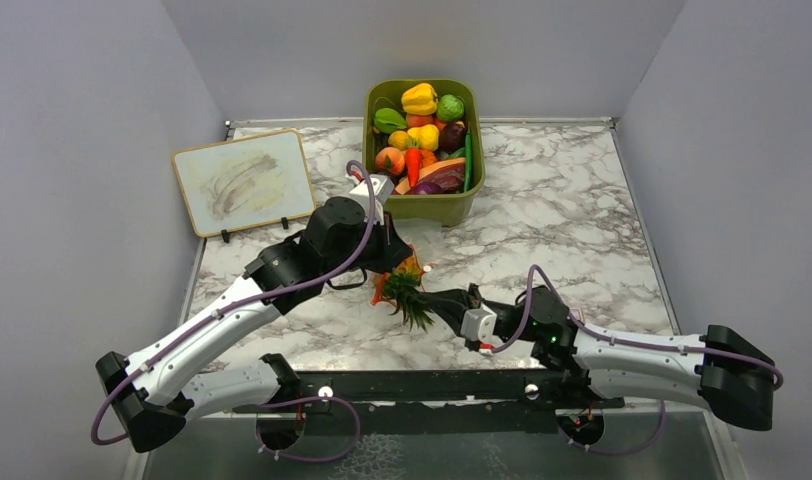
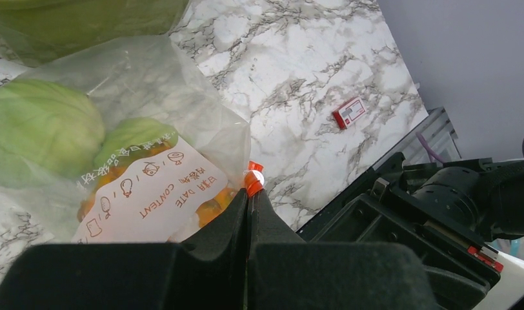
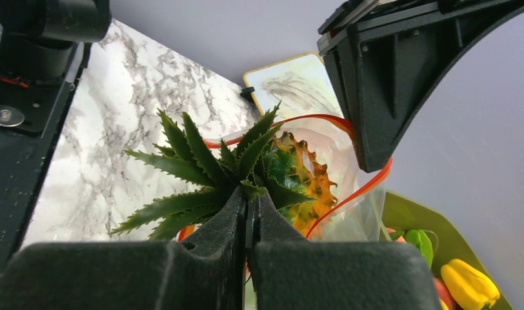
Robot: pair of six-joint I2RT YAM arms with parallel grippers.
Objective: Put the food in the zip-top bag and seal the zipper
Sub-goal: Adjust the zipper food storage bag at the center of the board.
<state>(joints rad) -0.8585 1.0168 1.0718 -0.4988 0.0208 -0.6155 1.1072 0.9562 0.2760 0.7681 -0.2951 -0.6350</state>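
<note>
Your left gripper (image 2: 249, 201) is clamped on the zipper (image 2: 253, 179) of the zip-top bag (image 2: 150, 77), mid bench (image 1: 582, 200), just near of the green bin (image 1: 442, 208). Meanwhile your right gripper (image 3: 250, 208) pinches the leaves of the orange bumpy fruit (image 3: 311, 184) at the bag's mouth, maybe partly in. Two cabbage balls (image 2: 40, 126) sit inside.

zip-top bag (image 2: 150, 77) mostly under left arm (image 1: 232, 305) in top view — cabbage ball (image 2: 33, 132) cut by left edge

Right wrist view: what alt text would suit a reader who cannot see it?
The right end effector pinches the green leafy top of an orange bumpy fruit, its body at the open mouth of the zip-top bag, ringed by the zipper.
</note>
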